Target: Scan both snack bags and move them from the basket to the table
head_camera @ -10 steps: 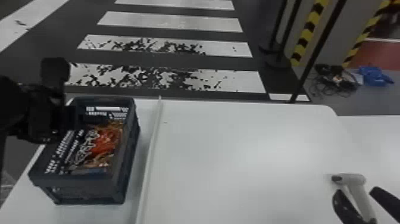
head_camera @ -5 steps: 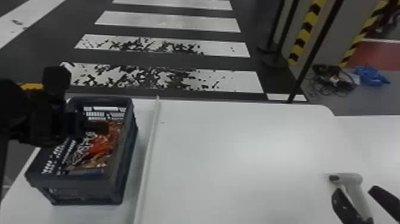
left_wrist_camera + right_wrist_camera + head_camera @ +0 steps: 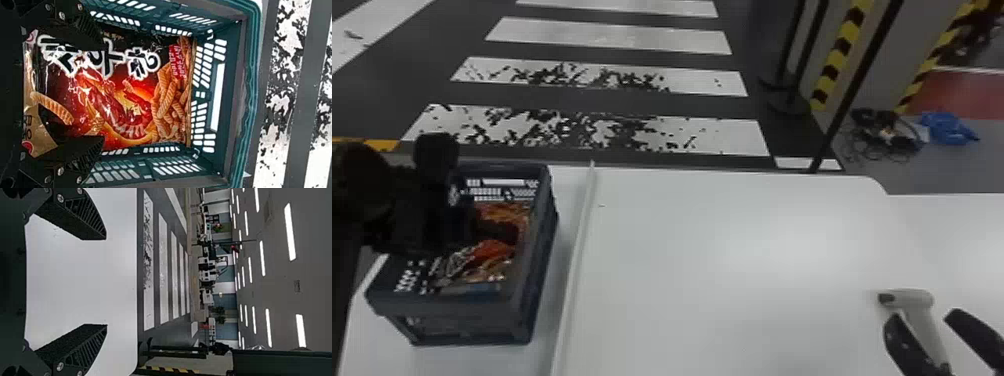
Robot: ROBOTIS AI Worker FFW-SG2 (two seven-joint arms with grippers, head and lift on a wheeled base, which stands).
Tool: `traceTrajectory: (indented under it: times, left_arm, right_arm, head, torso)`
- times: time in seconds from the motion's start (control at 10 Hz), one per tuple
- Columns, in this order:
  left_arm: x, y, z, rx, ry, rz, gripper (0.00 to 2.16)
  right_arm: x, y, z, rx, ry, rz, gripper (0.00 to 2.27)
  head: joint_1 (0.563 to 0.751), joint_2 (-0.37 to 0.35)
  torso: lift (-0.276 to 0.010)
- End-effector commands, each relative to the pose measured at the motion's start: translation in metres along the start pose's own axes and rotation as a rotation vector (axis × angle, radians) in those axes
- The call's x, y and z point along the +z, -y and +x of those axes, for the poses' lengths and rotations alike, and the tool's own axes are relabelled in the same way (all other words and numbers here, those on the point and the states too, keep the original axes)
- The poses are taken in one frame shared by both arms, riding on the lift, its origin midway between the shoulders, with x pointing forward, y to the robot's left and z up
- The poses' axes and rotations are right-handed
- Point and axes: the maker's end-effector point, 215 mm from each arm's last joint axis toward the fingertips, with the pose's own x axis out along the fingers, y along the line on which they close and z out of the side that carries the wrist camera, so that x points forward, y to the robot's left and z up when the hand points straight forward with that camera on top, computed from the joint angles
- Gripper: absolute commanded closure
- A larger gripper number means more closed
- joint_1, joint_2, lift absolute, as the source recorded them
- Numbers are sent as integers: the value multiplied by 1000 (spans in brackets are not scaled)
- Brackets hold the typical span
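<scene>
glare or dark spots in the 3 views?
Head view: soft bright patch on the white table, left arm near-black with little detail. Left wrist view: small glints on the snack bag. Right wrist view: ceiling lights show as bright white strips.

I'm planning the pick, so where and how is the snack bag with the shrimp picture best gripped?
Likely from above, pinching inward on both long sides near the middle: the snack bag lies face up, the walls of the basket surround it, and the open fingers of the left gripper are spread toward those sides.
</scene>
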Motion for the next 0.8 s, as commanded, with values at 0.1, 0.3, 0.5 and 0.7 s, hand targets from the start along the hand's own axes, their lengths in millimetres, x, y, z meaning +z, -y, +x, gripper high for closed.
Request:
traceTrajectory:
  times: [0.1,0.3,0.5,0.7]
  left_arm:
    - [-3,0,7,-3,-34,-9,215]
    - [-11,1,15,-12,-67,-19,265]
    - [-22,3,22,-24,-97,-28,333]
    - [-42,6,34,-49,-148,-50,674]
  right_arm:
    - [1,0,-1,6,4,4,134]
    - [0,1,-2,5,8,3,134]
    - [2,-1,-3,9,13,-1,134]
    - [6,0,-6,9,26,-7,134]
  head:
    - [695,-101]
    - [695,-102]
    - [695,-107]
    - [695,-111]
  torso:
    - [-98]
    - [-98]
    - [-98]
    - [-98]
